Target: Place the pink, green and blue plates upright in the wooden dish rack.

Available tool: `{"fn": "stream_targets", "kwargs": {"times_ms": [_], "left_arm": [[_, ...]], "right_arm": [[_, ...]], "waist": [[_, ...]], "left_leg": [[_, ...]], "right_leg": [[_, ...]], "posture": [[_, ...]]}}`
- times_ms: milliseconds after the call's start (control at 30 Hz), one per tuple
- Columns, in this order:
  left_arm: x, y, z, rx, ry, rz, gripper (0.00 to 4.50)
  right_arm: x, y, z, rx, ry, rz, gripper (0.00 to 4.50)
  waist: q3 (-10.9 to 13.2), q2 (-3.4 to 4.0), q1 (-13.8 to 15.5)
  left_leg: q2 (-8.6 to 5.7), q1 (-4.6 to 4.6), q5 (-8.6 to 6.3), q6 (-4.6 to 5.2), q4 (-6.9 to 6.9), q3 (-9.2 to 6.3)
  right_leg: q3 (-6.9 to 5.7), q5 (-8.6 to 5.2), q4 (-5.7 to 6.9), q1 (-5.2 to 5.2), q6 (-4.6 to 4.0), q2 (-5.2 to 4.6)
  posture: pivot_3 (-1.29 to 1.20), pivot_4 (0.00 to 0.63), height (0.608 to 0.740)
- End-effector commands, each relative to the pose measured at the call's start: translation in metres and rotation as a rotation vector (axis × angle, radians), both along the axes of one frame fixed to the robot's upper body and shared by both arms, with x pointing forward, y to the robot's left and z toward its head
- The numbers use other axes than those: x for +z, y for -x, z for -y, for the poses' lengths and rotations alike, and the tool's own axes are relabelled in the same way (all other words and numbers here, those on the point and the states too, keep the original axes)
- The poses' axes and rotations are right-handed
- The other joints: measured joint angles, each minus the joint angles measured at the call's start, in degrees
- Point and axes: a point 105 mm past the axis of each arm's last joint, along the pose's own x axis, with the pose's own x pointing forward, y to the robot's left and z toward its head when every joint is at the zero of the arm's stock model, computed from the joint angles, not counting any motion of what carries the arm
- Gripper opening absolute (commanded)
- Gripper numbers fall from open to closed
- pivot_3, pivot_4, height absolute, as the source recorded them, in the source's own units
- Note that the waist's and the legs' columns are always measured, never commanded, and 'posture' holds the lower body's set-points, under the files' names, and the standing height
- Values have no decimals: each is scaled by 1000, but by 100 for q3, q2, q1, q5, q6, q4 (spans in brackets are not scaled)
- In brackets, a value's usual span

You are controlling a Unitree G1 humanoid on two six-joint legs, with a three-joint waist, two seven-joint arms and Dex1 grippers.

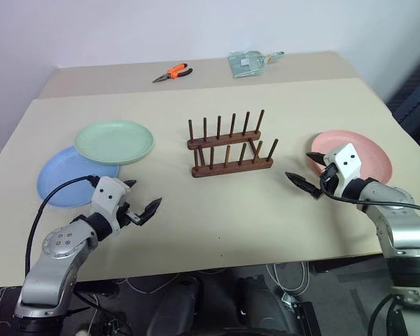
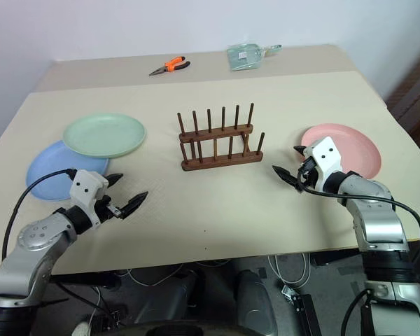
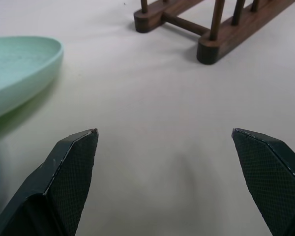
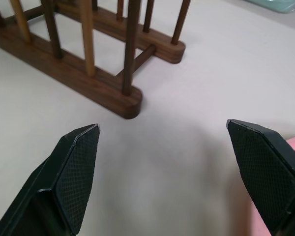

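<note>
The wooden dish rack stands empty at the middle of the table, its pegs upright. The green plate lies flat to its left, overlapping the rim of the blue plate, which also lies flat. The pink plate lies flat to the rack's right. My left gripper hovers open over bare table just in front of the green and blue plates, holding nothing. My right gripper is open and empty beside the pink plate's near left rim, pointing toward the rack.
Orange-handled pliers and a clear plastic packet lie at the table's far side. The table's front edge runs just below both arms. Bare tabletop lies between the rack and the grippers.
</note>
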Motion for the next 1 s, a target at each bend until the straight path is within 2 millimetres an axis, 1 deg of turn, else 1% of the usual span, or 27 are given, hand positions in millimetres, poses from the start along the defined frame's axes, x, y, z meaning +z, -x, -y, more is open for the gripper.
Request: {"fn": "stream_targets", "kwargs": {"times_ms": [33, 233, 367, 400, 433, 500, 633, 700, 867, 1000], "left_arm": [[6, 0, 5, -14, -11, 33, 4500], [2, 0, 12, -35, -7, 23, 4500], [-4, -5, 16, -68, -31, 7, 4500], [-5, -7, 17, -75, -33, 5, 4500], [-6, -9, 19, -83, -33, 3, 4500], [-9, -16, 25, -123, -39, -11, 4500], [-17, -32, 34, -193, -68, -34, 4500], [-22, -43, 43, -244, -92, -38, 4500], [-23, -78, 81, -402, -97, -46, 4500], [-32, -96, 102, -475, -145, -70, 4500]], "right_arm": [[15, -5, -1, 6, -8, 58, 4218], [17, -7, -6, 18, 5, 69, 4218], [16, -6, -9, 19, 5, 67, 4218], [15, -5, -10, 22, 7, 63, 4218], [14, -3, -11, 24, 9, 57, 4372], [9, 5, -13, 35, 10, 35, 4372], [6, 14, -22, 27, 4, 39, 4372], [5, 17, -26, 18, -3, 39, 4372], [5, 28, -36, -1, -12, 54, 4372], [4, 36, -38, -31, -17, 59, 4372]], "waist": [[0, 0, 3], [0, 0, 3], [0, 0, 6], [0, 0, 5], [0, 0, 5], [0, -1, 16], [-1, 1, 13], [-1, 0, 3], [-3, 0, 85], [-4, -1, 167]], "left_leg": [[0, 0, 0, 0, 0, 0], [1, 0, 0, 0, 0, 0], [0, 0, 0, 0, 0, 0], [0, 0, 0, 0, 0, 0], [0, 0, 0, 0, 0, 0], [0, 0, 0, 0, 0, 0], [0, -2, 0, 0, 2, -1], [0, -1, 0, -1, 2, 0], [-2, -2, 1, -1, 7, -1], [-4, -3, 0, 1, 8, 0]], "right_leg": [[0, 0, 0, 0, 0, 0], [0, 0, -1, 0, 0, 0], [0, 0, 0, 0, 0, 0], [0, 1, 0, 0, 1, 0], [-1, 2, 0, 0, 3, 0], [-1, 4, 0, 0, 6, 0], [-1, 8, 0, -1, 14, 0], [-1, 9, 1, -1, 15, 0], [-4, 11, 1, 2, 17, -1], [-4, 12, -2, 1, 20, -1]], "posture": [[0, 150, 729], [0, 150, 729], [0, 150, 729], [0, 150, 729], [0, 150, 729], [0, 150, 729], [0, 150, 729], [0, 150, 729], [0, 150, 729], [0, 150, 729]]}}
